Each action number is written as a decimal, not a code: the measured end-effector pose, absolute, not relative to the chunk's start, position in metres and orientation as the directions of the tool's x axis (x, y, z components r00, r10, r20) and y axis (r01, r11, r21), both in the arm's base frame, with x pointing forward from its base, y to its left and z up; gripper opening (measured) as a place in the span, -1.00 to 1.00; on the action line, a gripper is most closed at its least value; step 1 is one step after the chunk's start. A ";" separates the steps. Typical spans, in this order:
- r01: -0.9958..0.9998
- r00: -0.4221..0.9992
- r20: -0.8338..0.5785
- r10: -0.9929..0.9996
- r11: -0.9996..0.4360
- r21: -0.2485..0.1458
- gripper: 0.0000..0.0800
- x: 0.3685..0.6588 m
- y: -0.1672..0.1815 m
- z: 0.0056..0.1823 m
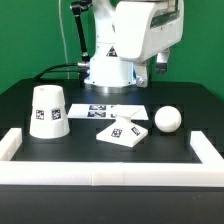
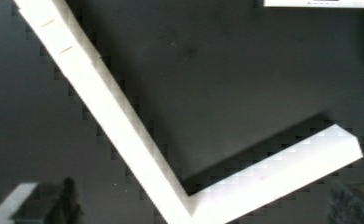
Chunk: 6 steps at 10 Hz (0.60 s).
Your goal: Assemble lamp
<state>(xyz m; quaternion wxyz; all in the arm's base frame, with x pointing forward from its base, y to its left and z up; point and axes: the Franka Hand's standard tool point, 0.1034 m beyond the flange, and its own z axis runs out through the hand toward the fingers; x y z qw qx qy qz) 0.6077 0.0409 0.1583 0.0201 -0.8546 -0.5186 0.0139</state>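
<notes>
The white cone-shaped shade [image 1: 47, 112] with a tag stands upright on the black table at the exterior view's left. The flat square base [image 1: 123, 131] with its tag lies in the middle near the front. The ball-shaped bulb [image 1: 167, 120] rests to its right, apart from it. My gripper [image 1: 152, 62] hangs high over the front right, well above all three parts. In the wrist view its dark blurred fingers [image 2: 37, 203] stand far apart, and the gripper [image 2: 197, 208] is open and empty. None of the lamp parts shows clearly in the wrist view.
The marker board [image 1: 100, 112] lies flat behind the base. A long white border rail [image 1: 110, 170] runs along the table's front and sides; its corner [image 2: 179, 190] shows in the wrist view. A white edge [image 2: 321, 3] shows at the frame's border, unidentifiable.
</notes>
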 end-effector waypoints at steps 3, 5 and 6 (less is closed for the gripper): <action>0.886 0.461 -0.003 0.887 -0.461 -0.048 0.75 0.608 0.041 0.158; 0.887 0.461 0.002 0.887 -0.461 -0.037 0.75 0.606 0.040 0.157; 0.889 0.458 0.008 0.889 -0.458 -0.023 0.75 0.596 0.039 0.154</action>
